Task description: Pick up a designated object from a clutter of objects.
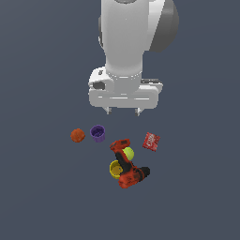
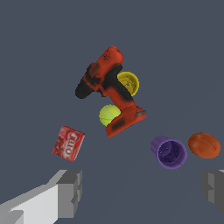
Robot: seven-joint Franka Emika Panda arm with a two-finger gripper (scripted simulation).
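The red and black drill (image 1: 130, 177) (image 2: 114, 89) lies on its side on the dark floor, the largest piece of the clutter. A yellow-green ball (image 1: 128, 153) (image 2: 109, 115) and a yellow cup (image 1: 115, 169) (image 2: 129, 83) rest against its handle on opposite sides. A purple cup (image 1: 97, 133) (image 2: 169, 152), an orange-red ball (image 1: 78, 135) (image 2: 204, 145) and a flat red packet (image 1: 151, 141) (image 2: 68, 143) lie apart from it. My gripper (image 1: 123, 111) (image 2: 142, 190) hangs open above the clutter, holding nothing, with the drill well clear of its fingers (image 2: 70, 192).
The dark flat floor (image 1: 42, 197) runs on all sides of the small cluster. The arm's white body (image 1: 126, 42) fills the upper middle of the exterior view.
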